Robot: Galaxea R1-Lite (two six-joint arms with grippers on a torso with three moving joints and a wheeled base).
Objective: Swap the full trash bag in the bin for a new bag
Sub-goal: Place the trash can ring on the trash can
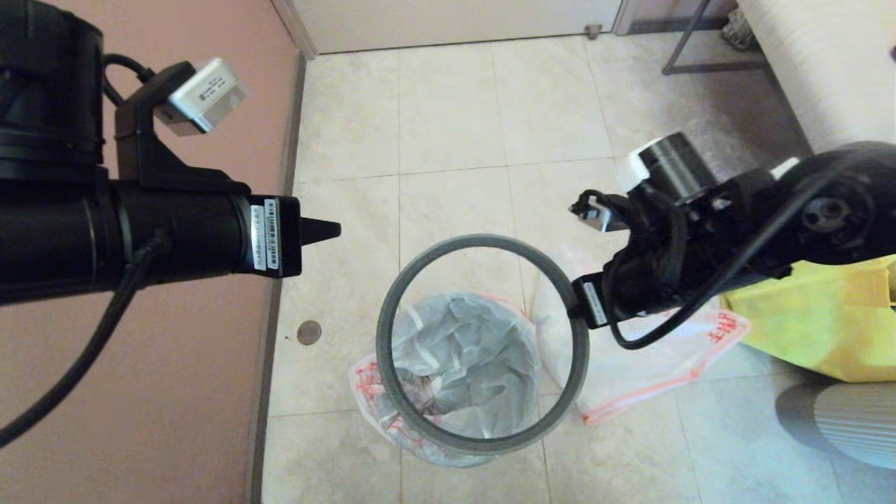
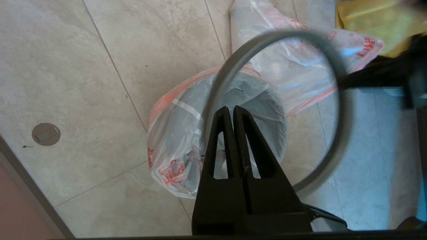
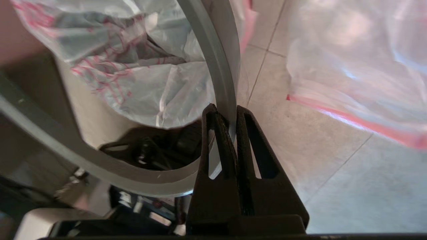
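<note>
- The right end effector (image 3: 227,116) is clamped on the dark-grey hoop (image 1: 483,241), gripping its right-hand edge and holding it in the air above the bin (image 1: 462,381).
- The hoop hangs clear of the bin rather than seated on it; in the head view it is offset a little to the right and far side of the bin's mouth.
- The bin stands on the tiled floor (image 1: 448,105), lined with the new trash bag (image 1: 458,350), a translucent white bag with red print whose top edge spills over the near-left side of the rim.
- A second translucent bag (image 1: 672,350) with red trim lies flat on the floor to the right of the bin, beside a big yellow bag (image 1: 819,315); I judge it to be the old one.
- The left end effector (image 2: 232,111) has its fingers together, holding nothing, and hovers up to the left of the bin.
- Step in hand, as I read it: the retaining hoop is going back on, to hold the new bag.
- The next move calls for lowering the hoop onto the bin's rim, over the new bag.
</note>
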